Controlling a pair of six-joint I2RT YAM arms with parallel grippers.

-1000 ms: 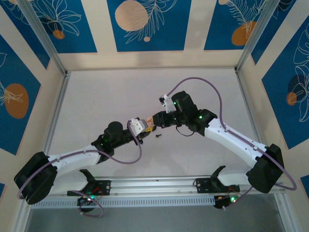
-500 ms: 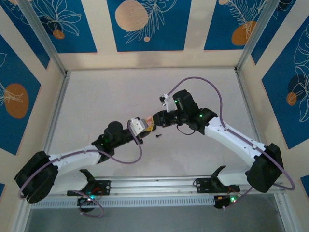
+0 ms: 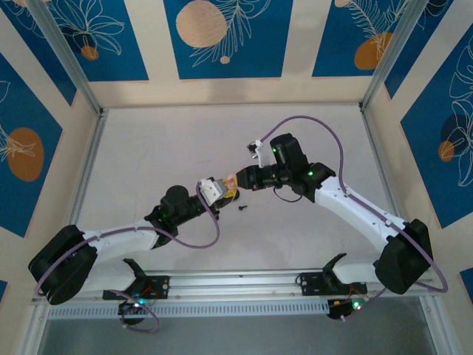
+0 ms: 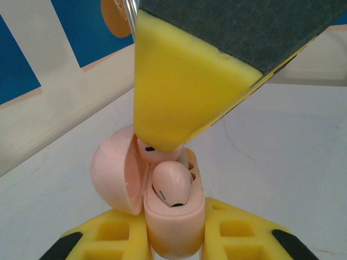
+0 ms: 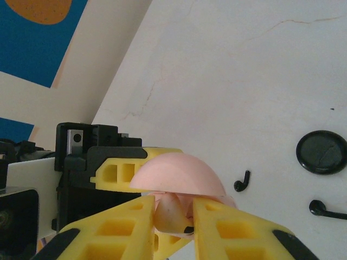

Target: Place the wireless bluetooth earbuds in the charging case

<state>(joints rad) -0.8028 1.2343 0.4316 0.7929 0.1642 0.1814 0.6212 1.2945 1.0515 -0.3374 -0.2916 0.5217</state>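
Grips a pale pink charging case (image 4: 173, 235) by its lower body between the yellow ribbed fingers of the left gripper (image 4: 172, 219), jaws pressed tight on both sides. Holds it above the middle of the white worktop (image 3: 148, 148), about midway between the side edges. Glossy, rounded shell, egg-like; domed lid (image 4: 111, 168) swung open to one side, hollow inner face showing. Seated in the nearer socket, a front earbud (image 4: 171, 183): smooth, bean-shaped, same pink as the case, with a small dark mark near its lower end. Behind it, a second earbud (image 4: 146, 147), also pink with a dark dash, sitting at the mouth of the rear socket and half covered by a yellow finger (image 4: 179, 92) of the right gripper (image 5: 173, 207) pointing down from above. Seen from the right wrist, pinches that second earbud between two yellow fingers, jaws drawn in narrow on it. Below, lying on the bare worktop apart from the case: a black hooked piece (image 5: 242, 181), a second hooked piece (image 5: 324, 206) and a black round disc (image 5: 321, 152)
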